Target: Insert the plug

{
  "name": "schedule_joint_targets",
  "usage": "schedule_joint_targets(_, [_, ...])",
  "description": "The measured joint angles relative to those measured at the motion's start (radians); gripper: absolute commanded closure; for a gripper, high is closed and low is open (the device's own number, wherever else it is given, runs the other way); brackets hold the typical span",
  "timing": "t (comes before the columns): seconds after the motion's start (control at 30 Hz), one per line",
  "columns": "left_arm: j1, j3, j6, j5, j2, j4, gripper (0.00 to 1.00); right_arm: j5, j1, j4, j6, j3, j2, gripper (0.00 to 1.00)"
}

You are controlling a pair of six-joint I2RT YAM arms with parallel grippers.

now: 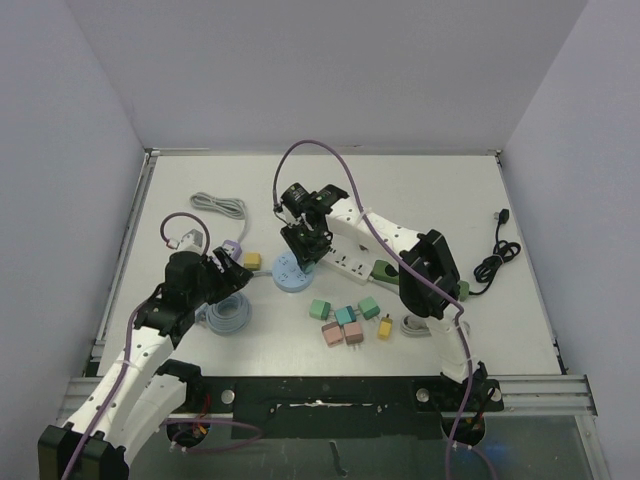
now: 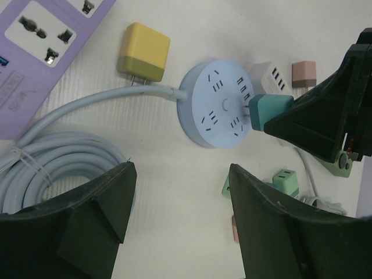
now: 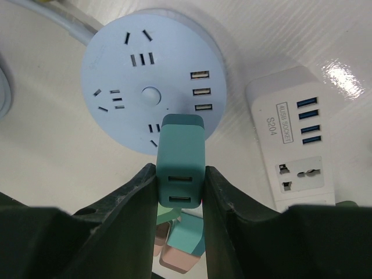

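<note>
Right gripper: jaws closed on the teal plug, one finger on each side face. The plug's USB end faces my wrist camera.

The plug's nose sits over the near rim of the round blue socket hub, next to a two-slot outlet. I can't tell whether the prongs are in (the plug body hides them).

The hub lies flat on the white table, with the white power strip just beside it.

Left gripper: jaws apart, holding nothing, hanging above bare table near the hub.

In the left wrist view:
- The yellow adapter lies against the hub's cable.
- The purple strip is in the corner.
- The coiled pale-blue cable is below it.

Loose green and pink adapters lie grouped in front of the white strip.
</note>
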Motion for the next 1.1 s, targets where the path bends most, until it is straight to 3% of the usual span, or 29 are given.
schedule_joint_targets(0.2, [0.0,0.026,-0.006,0.008,0.137,0.121,0.39,0.027,-0.023,0.07,0.045,-0.099,-0.068,1.0])
schedule_joint_targets(0.37, [0.0,0.11,0.009,0.013,0.325,0.19,0.5,0.024,-0.029,0.134,0.074,-0.205,-0.162,1.0])
schedule_joint_targets(0.57, [0.0,0.215,0.03,-0.058,0.534,0.176,0.54,0.009,-0.029,0.213,0.093,-0.309,-0.249,1.0])
schedule_joint_targets(0.83, [0.001,0.22,0.032,-0.264,0.557,0.073,0.54,-0.026,-0.029,0.285,0.106,-0.356,-0.282,1.0])
schedule_joint_targets(1.1, [0.001,0.22,0.039,-0.314,0.652,0.013,0.53,-0.028,-0.028,0.332,0.221,-0.36,-0.276,1.0])
